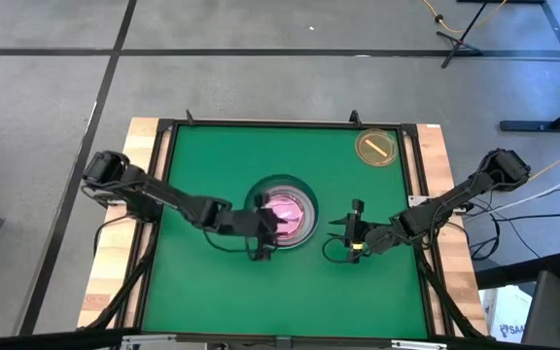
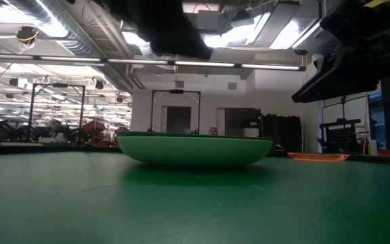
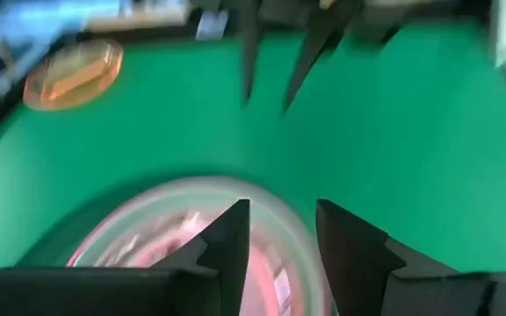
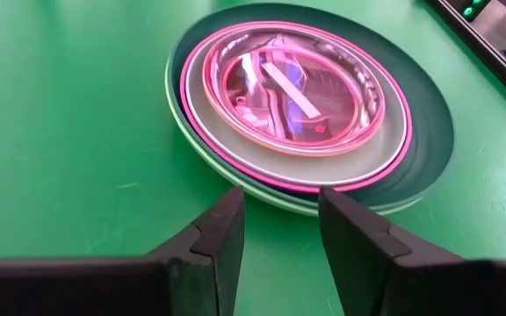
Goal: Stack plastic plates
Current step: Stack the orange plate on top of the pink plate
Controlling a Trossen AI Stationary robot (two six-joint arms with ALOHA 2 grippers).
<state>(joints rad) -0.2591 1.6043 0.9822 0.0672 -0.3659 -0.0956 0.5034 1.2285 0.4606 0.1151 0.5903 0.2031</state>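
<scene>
A stack of plastic plates sits mid-table. In the right wrist view the stack shows a light green rim lowest, then dark green, a pink rim, pale grey-white, and a small translucent pink plate on top. A small amber plate lies alone near the far right corner. My left gripper is open over the stack's near left edge, raised above it. My right gripper is open just right of the stack, its fingers pointing at the stack's rim.
A raised dark frame edges the green mat, with wooden table borders outside it. Open mat lies near, left and far of the stack. In the low view the stack and the amber plate rest flat, both arms above them.
</scene>
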